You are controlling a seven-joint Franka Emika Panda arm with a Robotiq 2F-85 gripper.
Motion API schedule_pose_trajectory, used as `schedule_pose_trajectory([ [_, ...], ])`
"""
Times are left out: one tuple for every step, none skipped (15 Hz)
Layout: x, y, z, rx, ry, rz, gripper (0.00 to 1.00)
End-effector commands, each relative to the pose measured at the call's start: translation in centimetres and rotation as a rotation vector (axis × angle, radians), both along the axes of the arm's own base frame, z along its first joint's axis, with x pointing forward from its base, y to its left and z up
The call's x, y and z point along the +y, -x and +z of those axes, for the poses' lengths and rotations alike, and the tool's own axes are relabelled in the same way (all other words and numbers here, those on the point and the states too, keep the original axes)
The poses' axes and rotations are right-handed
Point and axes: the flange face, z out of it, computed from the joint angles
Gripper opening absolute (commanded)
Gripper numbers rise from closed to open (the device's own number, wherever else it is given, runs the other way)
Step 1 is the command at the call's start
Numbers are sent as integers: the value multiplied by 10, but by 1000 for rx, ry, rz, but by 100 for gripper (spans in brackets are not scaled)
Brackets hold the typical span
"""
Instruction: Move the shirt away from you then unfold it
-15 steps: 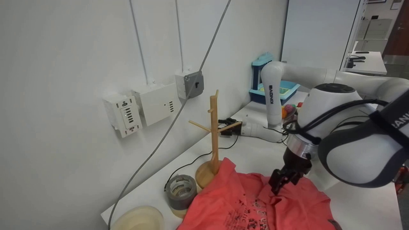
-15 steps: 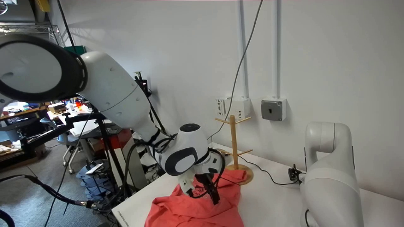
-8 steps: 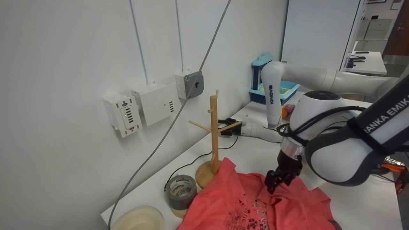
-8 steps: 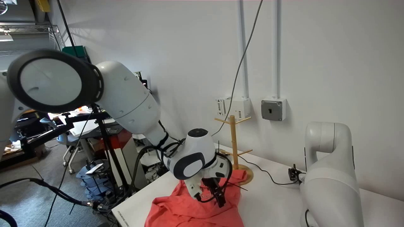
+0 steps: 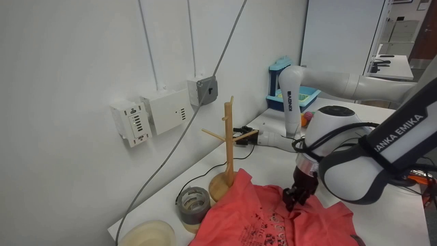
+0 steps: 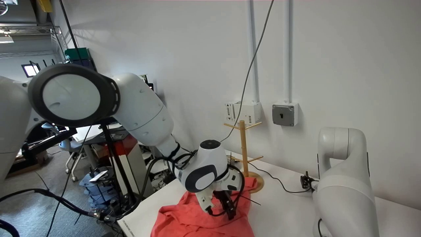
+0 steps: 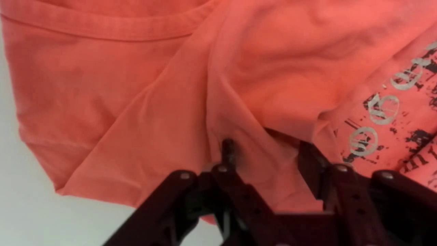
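The red-coral shirt (image 5: pixel 239 218) lies rumpled on the white table, its dark print partly covered by a fold; it also shows in another exterior view (image 6: pixel 197 223). From close up, the wrist view has the shirt's collar band and folds (image 7: pixel 102 78) filling most of the picture. My gripper (image 7: pixel 268 150) is right at the fabric, pointing down, its two fingers apart on either side of a raised fold. Cloth shows between them but is not pinched. In both exterior views the gripper (image 5: pixel 295 204) is over the folded part of the shirt; whether the tips touch cloth is unclear.
A wooden peg stand (image 5: pixel 229 147) stands at the shirt's far corner, cloth lying against its base. Beside it are a tape roll (image 5: pixel 194 208) and a cream bowl (image 5: pixel 150 234). A second white arm (image 6: pixel 343 184) and a black cable (image 6: pixel 279 181) are also on the table.
My gripper has shifted left in one exterior view and right in another, and come down toward the fold. Its fingers are nearer each other than before. The shirt lies as it did.
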Motion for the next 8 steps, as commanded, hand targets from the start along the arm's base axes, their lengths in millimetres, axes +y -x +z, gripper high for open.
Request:
schedule_pose_trajectory([
  [-5, -6, -6, 1, -12, 12, 23],
  [-5, -6, -6, 2, -12, 13, 14],
  [-5, -6, -6, 1, -11, 14, 8],
  [-4, -6, -5, 0, -10, 16, 1],
  [-3, -5, -5, -1, -9, 18, 0],
  [-1, -5, -3, -4, -8, 21, 0],
  [1, -4, -1, -9, -7, 22, 0],
  [3, -3, 2, -16, -4, 26, 1],
])
